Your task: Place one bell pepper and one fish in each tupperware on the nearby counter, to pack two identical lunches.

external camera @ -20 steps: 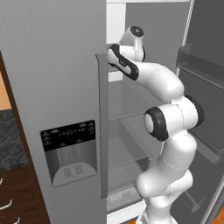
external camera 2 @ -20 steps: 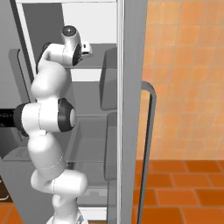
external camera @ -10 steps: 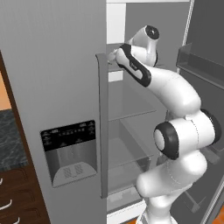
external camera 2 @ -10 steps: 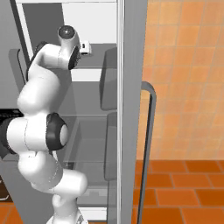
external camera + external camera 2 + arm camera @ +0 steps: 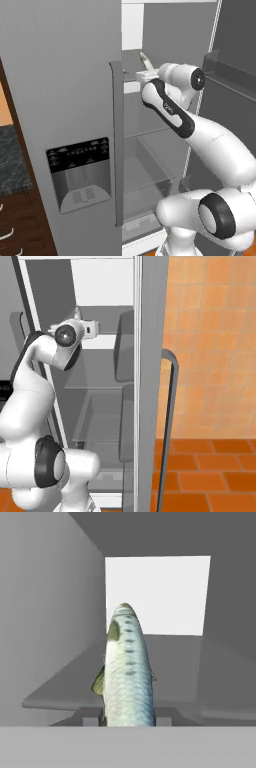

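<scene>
The arm reaches up into the open fridge (image 5: 75,100), its wrist bent level at the upper shelf (image 5: 170,667). The gripper (image 5: 128,717) is closed on the fish (image 5: 127,672), which juts forward from between the fingers, above the shelf. Since a second ago the elbow has dropped and swung out, and the hand has drawn back from the door edge, fish in tow.

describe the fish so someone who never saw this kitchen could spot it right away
Find the tall grey fridge with its door open and follow the white arm up to the upper shelf. At the arm's tip, the gripper has its jaws shut on the fish. It is slim, pale silvery green, scaled and pointed, the one patterned thing among plain grey walls.
</scene>
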Controlling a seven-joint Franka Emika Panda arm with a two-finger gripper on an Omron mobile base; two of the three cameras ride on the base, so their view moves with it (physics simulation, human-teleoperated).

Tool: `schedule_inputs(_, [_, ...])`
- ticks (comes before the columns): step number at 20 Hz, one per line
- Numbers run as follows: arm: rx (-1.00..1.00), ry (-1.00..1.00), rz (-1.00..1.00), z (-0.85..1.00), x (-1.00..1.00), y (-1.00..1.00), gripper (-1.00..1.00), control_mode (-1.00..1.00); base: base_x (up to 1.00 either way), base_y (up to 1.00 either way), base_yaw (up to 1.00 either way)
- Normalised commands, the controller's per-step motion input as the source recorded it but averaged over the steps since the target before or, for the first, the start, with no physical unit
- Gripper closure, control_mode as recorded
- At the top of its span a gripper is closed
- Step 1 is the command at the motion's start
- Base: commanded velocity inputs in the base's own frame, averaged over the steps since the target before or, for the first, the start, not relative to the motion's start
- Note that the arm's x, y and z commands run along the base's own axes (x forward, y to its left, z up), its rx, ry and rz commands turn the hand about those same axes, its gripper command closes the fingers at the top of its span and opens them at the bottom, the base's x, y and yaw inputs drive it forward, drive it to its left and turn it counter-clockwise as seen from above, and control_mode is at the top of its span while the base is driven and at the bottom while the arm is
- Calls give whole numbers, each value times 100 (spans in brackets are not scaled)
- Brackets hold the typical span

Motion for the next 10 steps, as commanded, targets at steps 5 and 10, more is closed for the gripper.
schedule_inputs(5, [0, 39, -5, -18, -100, -5, 100, -100, 0, 0, 0])
schedule_inputs(10, [0, 74, -6, -59, -100, -12, 100, -100, 0, 0, 0])
